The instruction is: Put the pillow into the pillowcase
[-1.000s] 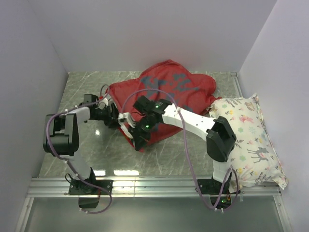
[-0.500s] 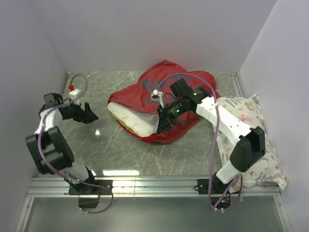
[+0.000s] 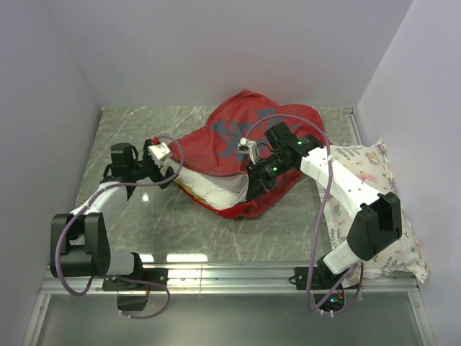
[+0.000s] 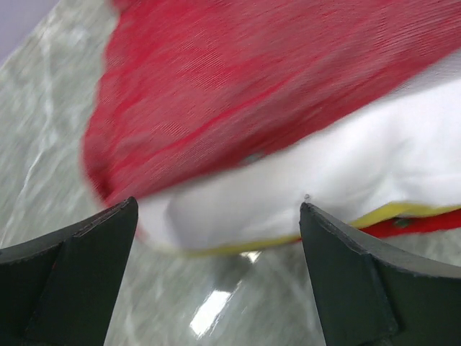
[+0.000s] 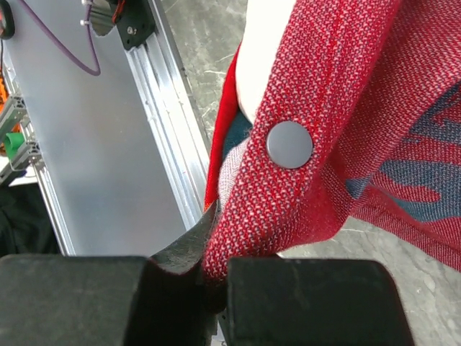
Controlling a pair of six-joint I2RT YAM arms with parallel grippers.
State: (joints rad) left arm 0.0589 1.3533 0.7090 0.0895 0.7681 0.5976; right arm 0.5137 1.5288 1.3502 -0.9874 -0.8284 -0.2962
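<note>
The red pillowcase (image 3: 266,133) lies mid-table with the white pillow (image 3: 212,186) partly inside, its left end sticking out of the mouth. My left gripper (image 3: 170,171) is open right at that exposed end. In the left wrist view its fingers (image 4: 75,277) stand wide apart, and the pillow (image 4: 324,169) with its yellow strip (image 4: 216,249) lies just ahead under the pillowcase (image 4: 238,79). My right gripper (image 3: 253,184) is shut on the pillowcase's mouth edge. The right wrist view shows the red weave (image 5: 288,209) pinched in the gripper (image 5: 215,277), below a grey snap button (image 5: 289,144).
A floral animal-print pillow (image 3: 374,209) lies along the right wall beside the right arm's base. White walls close in the marble table (image 3: 130,130) on three sides. An aluminium rail (image 3: 230,277) runs along the near edge.
The left arm swung out to the left wall, then came back to the pillow's end with its jaws opened wide. The right arm carried the pillowcase edge rightwards and holds it there.
</note>
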